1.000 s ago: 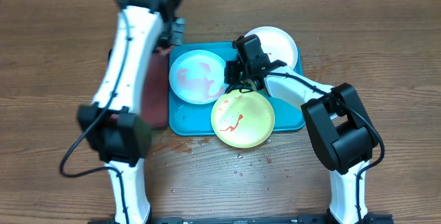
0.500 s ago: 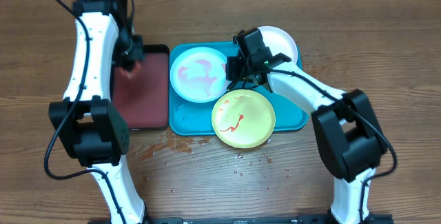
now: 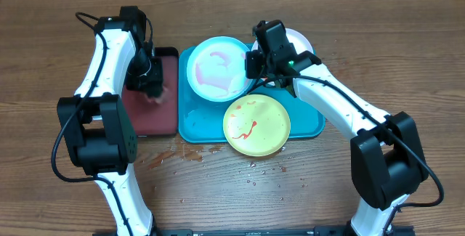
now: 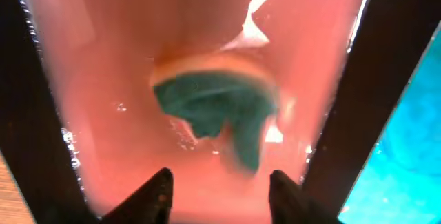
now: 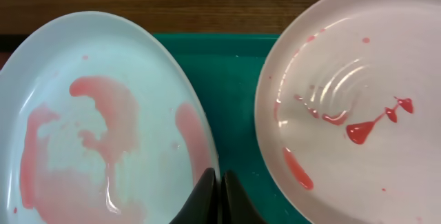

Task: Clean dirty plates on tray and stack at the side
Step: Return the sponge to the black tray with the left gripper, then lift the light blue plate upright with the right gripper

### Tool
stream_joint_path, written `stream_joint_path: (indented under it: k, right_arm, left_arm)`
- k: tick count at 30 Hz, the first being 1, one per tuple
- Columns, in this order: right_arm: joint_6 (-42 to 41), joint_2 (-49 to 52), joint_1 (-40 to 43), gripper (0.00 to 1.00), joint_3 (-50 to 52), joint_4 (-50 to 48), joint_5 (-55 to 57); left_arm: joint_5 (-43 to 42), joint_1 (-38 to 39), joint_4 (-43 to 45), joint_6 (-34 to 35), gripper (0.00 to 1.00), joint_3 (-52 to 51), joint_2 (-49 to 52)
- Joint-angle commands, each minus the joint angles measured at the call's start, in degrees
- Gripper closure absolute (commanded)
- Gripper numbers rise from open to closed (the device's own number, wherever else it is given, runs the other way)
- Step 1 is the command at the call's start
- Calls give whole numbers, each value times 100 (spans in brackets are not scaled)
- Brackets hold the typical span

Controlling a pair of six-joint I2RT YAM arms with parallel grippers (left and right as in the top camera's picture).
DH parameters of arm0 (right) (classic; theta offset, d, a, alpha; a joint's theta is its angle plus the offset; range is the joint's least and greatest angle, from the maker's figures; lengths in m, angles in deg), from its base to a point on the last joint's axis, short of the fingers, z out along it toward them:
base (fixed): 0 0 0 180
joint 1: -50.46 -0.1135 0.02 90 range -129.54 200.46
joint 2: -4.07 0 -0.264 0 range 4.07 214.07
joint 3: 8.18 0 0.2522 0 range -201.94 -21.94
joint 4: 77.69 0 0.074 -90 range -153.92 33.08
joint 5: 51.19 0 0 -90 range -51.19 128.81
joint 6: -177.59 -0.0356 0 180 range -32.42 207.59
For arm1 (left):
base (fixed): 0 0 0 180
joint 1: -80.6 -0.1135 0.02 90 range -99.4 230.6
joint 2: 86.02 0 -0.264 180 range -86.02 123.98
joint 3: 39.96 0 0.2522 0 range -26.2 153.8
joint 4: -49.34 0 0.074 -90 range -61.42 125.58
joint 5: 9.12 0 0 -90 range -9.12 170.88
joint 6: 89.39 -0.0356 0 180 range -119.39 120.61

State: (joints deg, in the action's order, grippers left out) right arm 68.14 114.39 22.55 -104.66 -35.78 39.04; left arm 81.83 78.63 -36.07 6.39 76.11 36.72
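Light blue plate [image 3: 212, 72] shifted toward counter's far edge, right fingers [image 5: 204, 195] pinching rim for wiping; left fingers [image 4: 155, 193] spread over soaking sponge [image 4: 213, 114]

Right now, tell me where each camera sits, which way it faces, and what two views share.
Overhead: fixed above the table, looking straight down on the turquoise tray, black tray and both arms.
Left wrist: on the left arm, facing down into the black tray's red liquid at a green sponge; open left fingers show.
Right wrist: facing down at the light blue plate and white plate; right fingers pinch the blue rim.
Shared: overhead and right wrist both show those plates.
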Motion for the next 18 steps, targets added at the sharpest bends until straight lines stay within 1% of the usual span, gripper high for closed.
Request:
stream_joint_path:
  k: [1,2,3,7,8,11,14,18]
  right_arm:
    - [39,-330,-11,96,-181,76,435]
    - [42,-356,-11,96,-190,136,568]
    - [42,-376,-11,96,-212,197,660]
    - [63,-446,-11,96,-577,675,1139]
    - [105,-446,-11,96,-682,765,1228]
    - [304,-448,-61,96,-1099,1078,1657]
    - [522,-448,-186,96,-1412,1257,2181]
    - [957,-448,-516,96,-1515,1252,3123]
  left_arm:
    - [-210,9,-7,-2,46,-26,-103]
    - [-223,9,-4,-2,39,-26,-103]
    - [-258,9,-4,-4,33,-24,-105]
    - [-540,9,-4,-68,16,-17,-262]
    - [-605,9,13,-70,13,-17,-356]
    - [-743,9,114,-76,0,-17,-868]
    - [-800,9,210,-114,0,-17,-1580]
    - [-813,9,251,-114,0,-17,-2597]
